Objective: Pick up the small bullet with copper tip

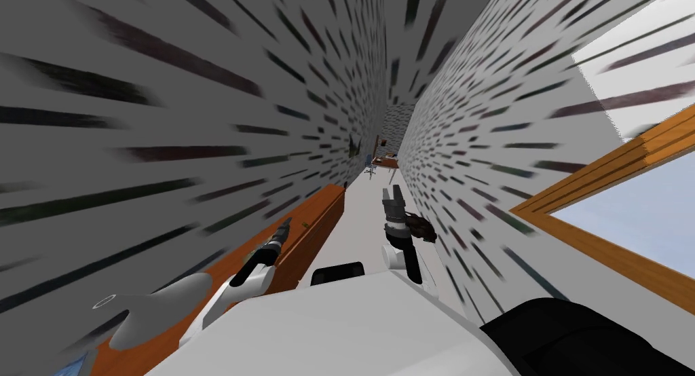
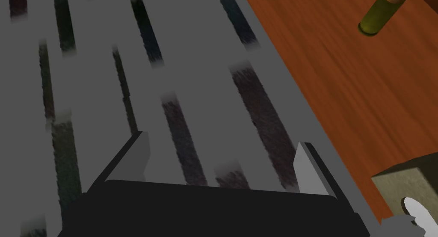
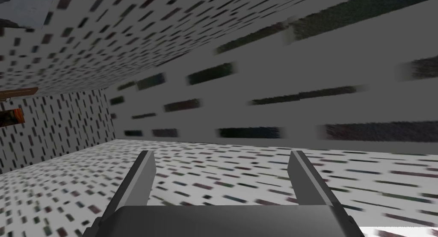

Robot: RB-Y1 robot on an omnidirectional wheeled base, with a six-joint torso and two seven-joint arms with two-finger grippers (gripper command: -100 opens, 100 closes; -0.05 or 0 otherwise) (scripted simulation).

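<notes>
The bullet [image 2: 378, 16] has an olive-brass case with a copper-coloured end cut off by the picture's edge. It rests on a reddish-brown wooden top [image 2: 363, 97]. My left gripper [image 2: 222, 161] is open with nothing between its fingers. It hangs over the top's rim, facing a grey wall with dark dashes, and the bullet lies well off beyond one finger [image 2: 306, 166]. In the head view the left gripper [image 1: 286, 222] reaches over the long wooden top [image 1: 319, 216] along the left wall. My right gripper [image 1: 393, 189] is open [image 3: 220, 174], held out over the floor.
A beige block [image 2: 406, 179] and a white object [image 2: 417, 213] sit on the wood close to the left gripper. A grey, narrow-necked vase is on the near end of the top. A brown object [image 1: 421, 226] is by the right arm. A wood-framed window [image 1: 611, 189] is on the right.
</notes>
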